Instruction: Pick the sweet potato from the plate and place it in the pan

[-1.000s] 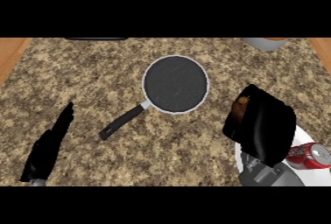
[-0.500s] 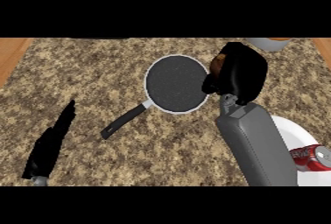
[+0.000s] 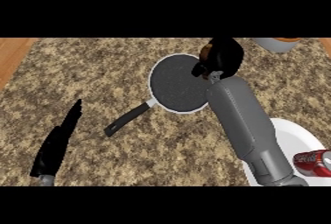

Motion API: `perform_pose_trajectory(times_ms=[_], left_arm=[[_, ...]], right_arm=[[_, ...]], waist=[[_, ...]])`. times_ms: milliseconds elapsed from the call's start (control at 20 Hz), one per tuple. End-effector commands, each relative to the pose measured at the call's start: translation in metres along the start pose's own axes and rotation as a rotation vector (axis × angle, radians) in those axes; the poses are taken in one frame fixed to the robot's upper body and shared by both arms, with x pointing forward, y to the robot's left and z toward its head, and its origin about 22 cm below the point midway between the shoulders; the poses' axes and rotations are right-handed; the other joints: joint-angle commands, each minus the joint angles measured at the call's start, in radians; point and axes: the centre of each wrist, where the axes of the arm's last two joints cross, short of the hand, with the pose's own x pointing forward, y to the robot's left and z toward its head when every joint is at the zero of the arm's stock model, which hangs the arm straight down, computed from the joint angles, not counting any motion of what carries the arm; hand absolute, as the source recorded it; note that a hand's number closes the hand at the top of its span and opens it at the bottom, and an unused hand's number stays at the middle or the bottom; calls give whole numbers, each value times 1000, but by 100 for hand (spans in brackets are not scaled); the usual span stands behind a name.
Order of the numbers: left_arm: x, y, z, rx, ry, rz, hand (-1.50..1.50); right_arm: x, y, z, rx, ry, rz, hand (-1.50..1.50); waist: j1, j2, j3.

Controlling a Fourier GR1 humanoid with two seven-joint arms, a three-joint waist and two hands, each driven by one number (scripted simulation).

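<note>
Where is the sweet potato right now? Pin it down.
In the head view, the sweet potato sits in the right robot hand, upper right of centre, at the pan's upper-right rim.

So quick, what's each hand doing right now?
Right hand: closed around the sweet potato, by the pan.
Left hand: open, holding nothing, resting at lower left.

Speckled brown-and-tan granite counter [image 3: 116, 153] fills most of view. Wooden strip [image 3: 13, 54] runs along counter's left edge, narrow sliver of same wood [image 3: 325, 43] at far right corner. Light even, shadows faint.
</note>
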Motion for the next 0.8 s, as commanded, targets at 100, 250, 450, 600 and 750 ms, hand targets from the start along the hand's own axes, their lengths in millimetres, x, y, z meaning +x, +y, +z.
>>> perform_pose_trajectory(times_ms=[100,250,450,600,750], left_arm=[[4,-7,-3,-27,-30,-3,0],[6,3,-9,-23,-30,-10,0],[11,-3,-15,-39,-36,2,0],[14,-5,-12,-37,-45,-3,0],[14,-8,-18,-56,-33,18,0]], right_arm=[[-13,41,-14,108,24,71,150],[-24,40,-23,226,144,-115,150],[-43,49,-27,270,276,-316,-150],[-38,44,-31,225,222,-442,-150],[-15,30,-32,78,139,-523,-150]], waist=[[28,13,0],[46,21,2],[58,22,3],[53,16,3],[54,19,2]])
